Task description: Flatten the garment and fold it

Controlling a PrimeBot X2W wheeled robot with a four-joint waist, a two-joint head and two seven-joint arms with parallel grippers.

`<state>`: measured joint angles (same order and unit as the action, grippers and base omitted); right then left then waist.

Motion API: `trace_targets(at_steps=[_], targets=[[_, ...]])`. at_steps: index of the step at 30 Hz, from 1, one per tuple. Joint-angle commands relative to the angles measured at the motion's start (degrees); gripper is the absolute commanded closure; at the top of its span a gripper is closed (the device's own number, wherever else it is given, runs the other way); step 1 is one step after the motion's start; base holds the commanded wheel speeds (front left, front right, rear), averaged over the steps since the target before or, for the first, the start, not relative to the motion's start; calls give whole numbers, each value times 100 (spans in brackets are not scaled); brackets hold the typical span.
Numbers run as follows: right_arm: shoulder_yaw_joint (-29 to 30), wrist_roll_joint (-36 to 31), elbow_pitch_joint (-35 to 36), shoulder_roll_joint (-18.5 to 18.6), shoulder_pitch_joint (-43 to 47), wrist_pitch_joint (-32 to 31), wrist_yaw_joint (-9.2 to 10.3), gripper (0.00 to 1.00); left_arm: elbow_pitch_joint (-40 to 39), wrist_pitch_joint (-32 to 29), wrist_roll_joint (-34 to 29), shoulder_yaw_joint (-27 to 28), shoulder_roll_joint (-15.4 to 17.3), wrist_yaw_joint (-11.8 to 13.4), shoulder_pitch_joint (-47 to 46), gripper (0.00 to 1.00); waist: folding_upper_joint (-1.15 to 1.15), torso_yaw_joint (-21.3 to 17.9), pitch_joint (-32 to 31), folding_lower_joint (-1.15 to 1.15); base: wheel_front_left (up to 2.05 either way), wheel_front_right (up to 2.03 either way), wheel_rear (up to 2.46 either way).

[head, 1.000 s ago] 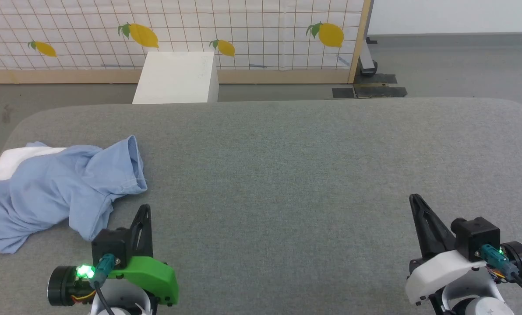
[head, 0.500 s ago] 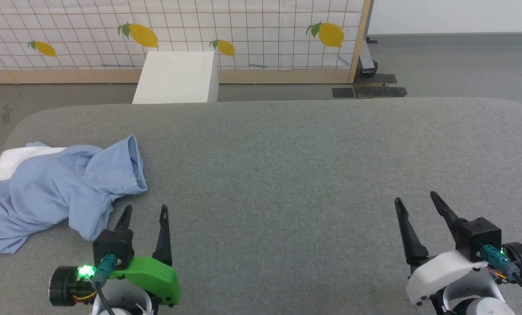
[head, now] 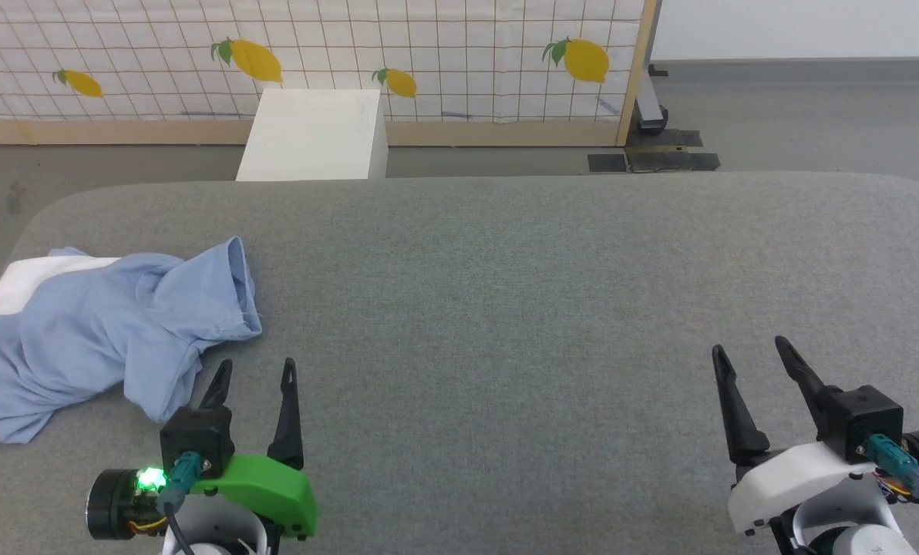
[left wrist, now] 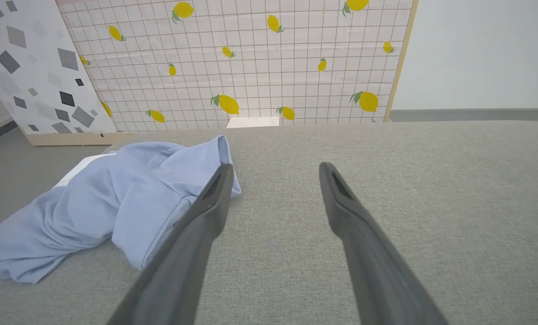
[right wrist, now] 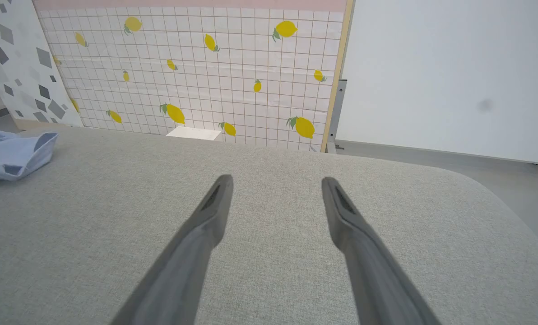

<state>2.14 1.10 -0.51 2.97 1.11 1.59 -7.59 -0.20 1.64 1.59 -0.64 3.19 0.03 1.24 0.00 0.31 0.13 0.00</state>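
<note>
One garment (head: 97, 331), one table (head: 506, 308), one white box (head: 313, 135), four fingers (head: 286, 412)

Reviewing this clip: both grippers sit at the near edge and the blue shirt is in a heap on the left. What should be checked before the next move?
1. Left gripper open, holding nothing: ok.
2. Right gripper open, holding nothing: ok.
3. Shirt flattened: not ok, it lies bunched up.
4. Shirt wholly on the table: cannot tell, its far left end meets the head view's edge.
5. Shirt close to a gripper: ok, it lies just ahead and left of the left gripper.
6. Room to spread it: ok, there is wide gray surface to the shirt's right.
</note>
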Motion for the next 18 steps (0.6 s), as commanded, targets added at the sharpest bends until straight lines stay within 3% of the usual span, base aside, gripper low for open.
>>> trace_targets(at_steps=[1, 18], targets=[[42, 51, -24, -1, 6, 71, 1, 0, 7, 72, 53, -3, -5, -32, 66, 0, 0, 12, 2, 0, 0, 0, 0], [181, 111, -55, -3, 4, 270, 3, 0, -5, 270, 178, -20, -9, -20, 106, 0, 0, 358, 52, 0, 0, 0, 0]])
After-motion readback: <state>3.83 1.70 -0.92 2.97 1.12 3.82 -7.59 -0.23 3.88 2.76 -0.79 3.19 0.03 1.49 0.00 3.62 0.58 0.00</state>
